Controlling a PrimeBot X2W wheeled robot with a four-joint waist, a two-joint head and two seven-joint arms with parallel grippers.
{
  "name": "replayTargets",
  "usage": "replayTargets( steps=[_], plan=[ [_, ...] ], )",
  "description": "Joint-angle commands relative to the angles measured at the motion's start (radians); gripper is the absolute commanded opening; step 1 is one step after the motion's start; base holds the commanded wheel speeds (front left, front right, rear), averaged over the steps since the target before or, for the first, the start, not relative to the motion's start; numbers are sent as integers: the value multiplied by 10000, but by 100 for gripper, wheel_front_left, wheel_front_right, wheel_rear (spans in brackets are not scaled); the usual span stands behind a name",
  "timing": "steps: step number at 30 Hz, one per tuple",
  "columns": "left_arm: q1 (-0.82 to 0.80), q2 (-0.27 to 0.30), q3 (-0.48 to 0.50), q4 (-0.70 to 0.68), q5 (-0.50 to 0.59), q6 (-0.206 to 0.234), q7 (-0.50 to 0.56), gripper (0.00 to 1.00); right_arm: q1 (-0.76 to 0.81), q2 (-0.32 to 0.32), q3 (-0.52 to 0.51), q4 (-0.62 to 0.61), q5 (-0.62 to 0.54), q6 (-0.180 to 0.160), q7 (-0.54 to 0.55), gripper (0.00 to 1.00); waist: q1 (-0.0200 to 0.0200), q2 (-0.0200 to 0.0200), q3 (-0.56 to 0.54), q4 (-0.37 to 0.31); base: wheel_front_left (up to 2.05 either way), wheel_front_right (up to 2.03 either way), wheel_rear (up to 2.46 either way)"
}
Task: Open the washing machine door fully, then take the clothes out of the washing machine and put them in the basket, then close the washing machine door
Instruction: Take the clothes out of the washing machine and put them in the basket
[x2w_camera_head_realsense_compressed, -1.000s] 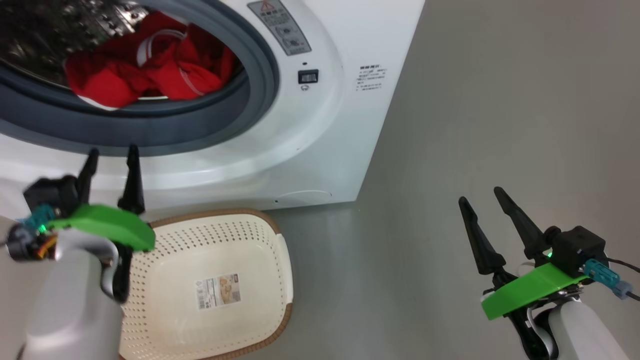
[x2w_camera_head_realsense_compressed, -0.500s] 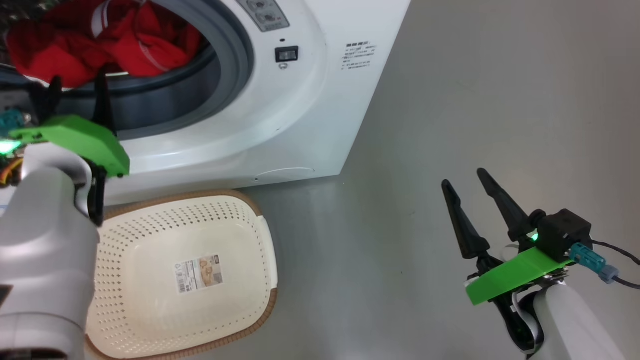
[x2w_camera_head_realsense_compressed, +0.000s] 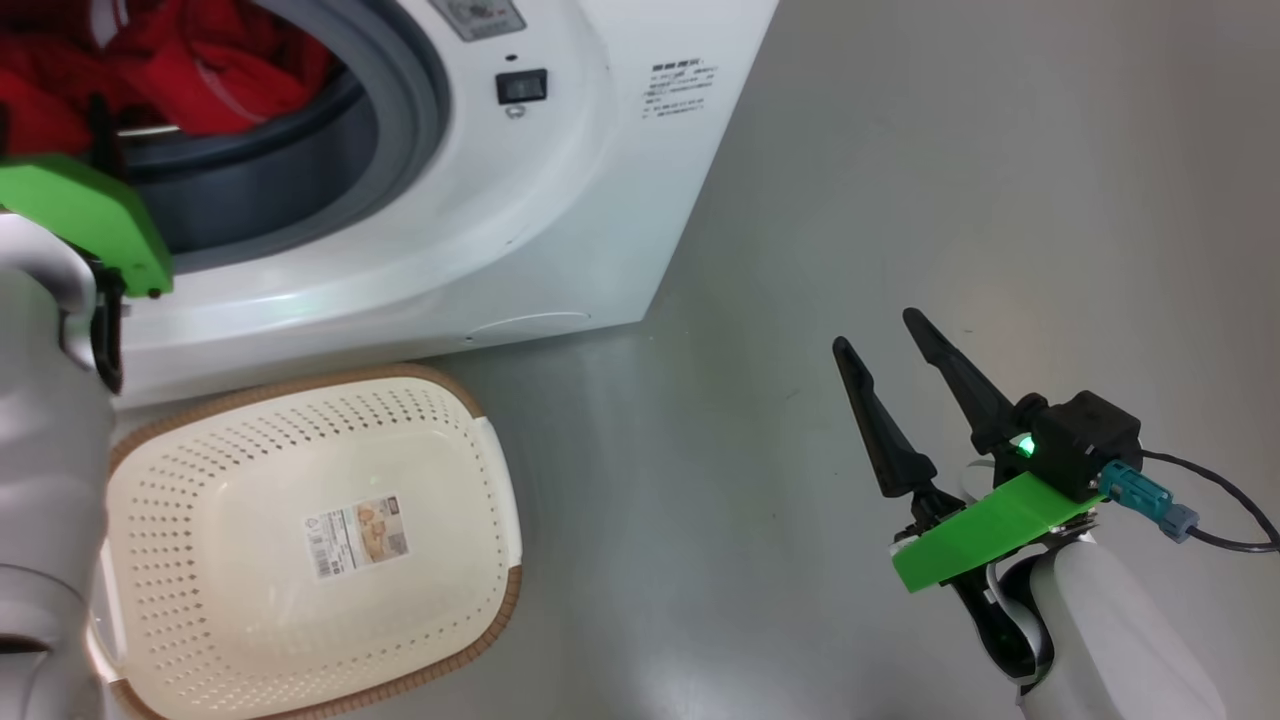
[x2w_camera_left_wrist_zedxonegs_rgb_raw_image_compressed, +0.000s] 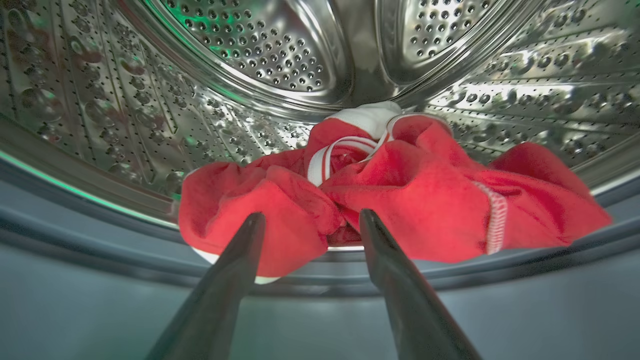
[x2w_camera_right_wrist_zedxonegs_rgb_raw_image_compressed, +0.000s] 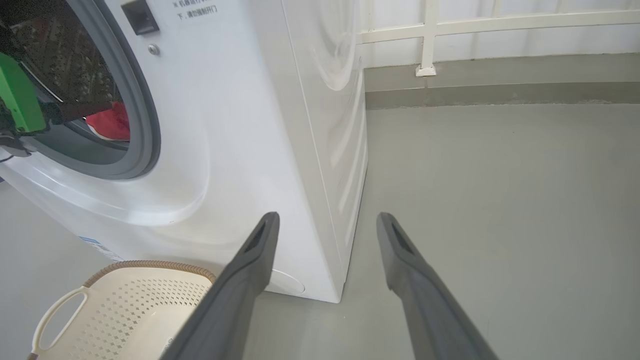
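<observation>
Bright, even, diffuse light; shadows are soft.
Head view: pale sheen across the washing machine front, and a faint warm patch on the floor at right.
Left wrist view: hard glints on the drum with a green tint at upper left; the left gripper is blurred near the bottom edge.
Right wrist view: straight lines bow toward the corners.

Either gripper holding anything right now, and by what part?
Nothing is held. The left gripper is open, aimed at the clothes in the drum; the right gripper is open above the floor.

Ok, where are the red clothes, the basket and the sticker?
clothes (x2w_camera_left_wrist_zedxonegs_rgb_raw_image_compressed: 415, 200): left wrist view, middle of the red heap.
basket (x2w_camera_head_realsense_compressed: 450, 520): head view, its holey side wall.
sticker (x2w_camera_head_realsense_compressed: 357, 535): head view, its middle.
</observation>
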Motion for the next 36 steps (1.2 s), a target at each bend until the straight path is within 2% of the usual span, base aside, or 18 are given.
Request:
replayTargets(
  steps=[1, 9, 17, 18, 20, 21, 30, 36],
  plan=[
    [-197, 550, 37, -116, 159, 162, 27, 100, -6, 33, 210, -244, -79, 16, -118, 100, 0, 0, 111, -100, 0, 0, 0],
    [-518, 1005, -312, 59, 412, 552, 388, 100, -191, 115, 369, -303, -52, 16, -118, 100, 0, 0, 481, -316, 0, 0, 0],
    [-684, 1232, -464, 110, 416, 679, 557, 100, -351, 172, 470, -339, -22, 16, -118, 100, 0, 0, 676, -440, 0, 0, 0],
    [-709, 1264, -497, 114, 437, 724, 576, 62, -363, 176, 474, -346, -23, 16, -118, 100, 0, 0, 705, -443, 0, 0, 0],
    [-738, 1282, -535, 120, 435, 767, 595, 5, -387, 184, 480, -345, -28, 16, -118, 100, 0, 0, 730, -446, 0, 0, 0],
    [-746, 1289, -555, 123, 437, 795, 572, 0, -394, 187, 478, -343, -30, 16, -118, 100, 0, 0, 735, -445, 0, 0, 0],
    [-700, 1247, -577, 137, 261, 795, 325, 0, -405, 181, 449, -303, -33, 16, -118, 100, 0, 0, 620, -354, 0, 0, 0],
    [-426, 946, -239, 140, -286, 536, -256, 0, -291, 113, 396, -232, -49, 16, -118, 100, 0, 0, 283, -152, 0, 0, 0]
  ],
)
